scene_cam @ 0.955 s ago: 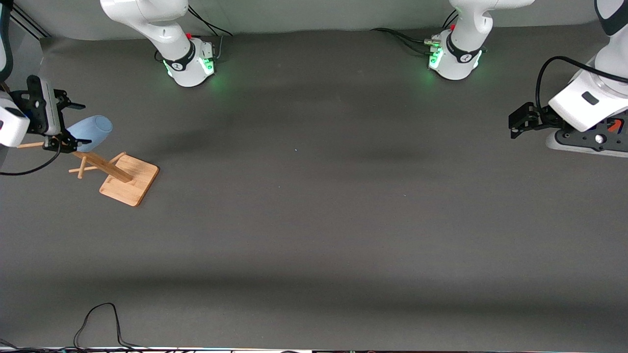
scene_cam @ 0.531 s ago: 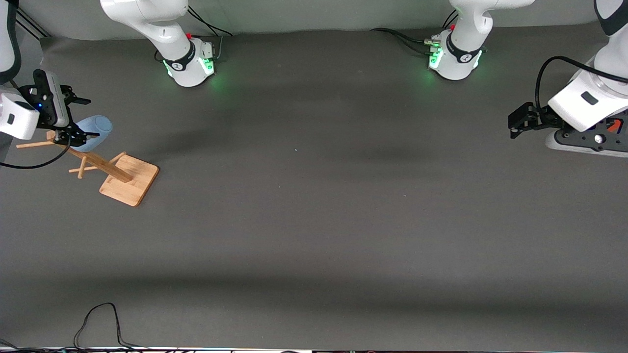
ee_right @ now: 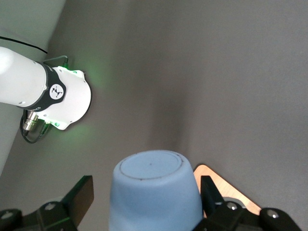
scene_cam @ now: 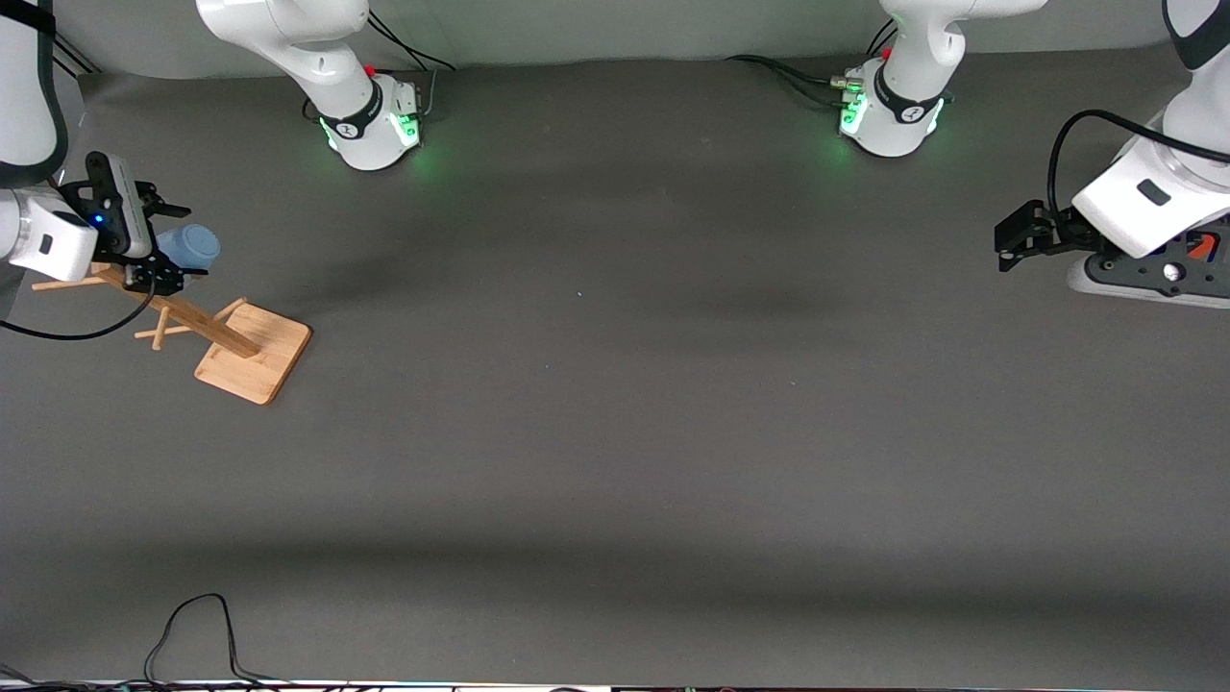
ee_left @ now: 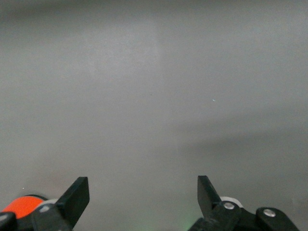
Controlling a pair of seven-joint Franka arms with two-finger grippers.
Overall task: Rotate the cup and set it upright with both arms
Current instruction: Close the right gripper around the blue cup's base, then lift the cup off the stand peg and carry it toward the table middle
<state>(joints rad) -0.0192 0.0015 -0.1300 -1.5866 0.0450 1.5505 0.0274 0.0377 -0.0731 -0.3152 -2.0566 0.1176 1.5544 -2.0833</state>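
Note:
The light-blue cup (scene_cam: 195, 244) hangs on a peg of the wooden rack (scene_cam: 252, 354) at the right arm's end of the table. In the right wrist view the closed base of the cup (ee_right: 153, 169) faces the camera. My right gripper (scene_cam: 171, 246) stands open around it, one finger on each side. In that view the right gripper (ee_right: 145, 188) has a gap between one finger and the cup wall, while the other finger sits close against it. My left gripper (scene_cam: 1007, 248) waits open and empty at the left arm's end; in its wrist view the left gripper (ee_left: 143, 186) shows only bare table.
The rack's flat wooden base (ee_right: 222, 182) lies under the cup. An orange-red object (scene_cam: 1201, 247) on a dark plate sits by the left wrist. The right arm's green-lit base (ee_right: 62, 98) stands near. A black cable (scene_cam: 192, 625) loops at the table's front edge.
My right gripper has moved forward along the cup, so its fingers now flank the cup body and hide more of it. The left arm has not moved.

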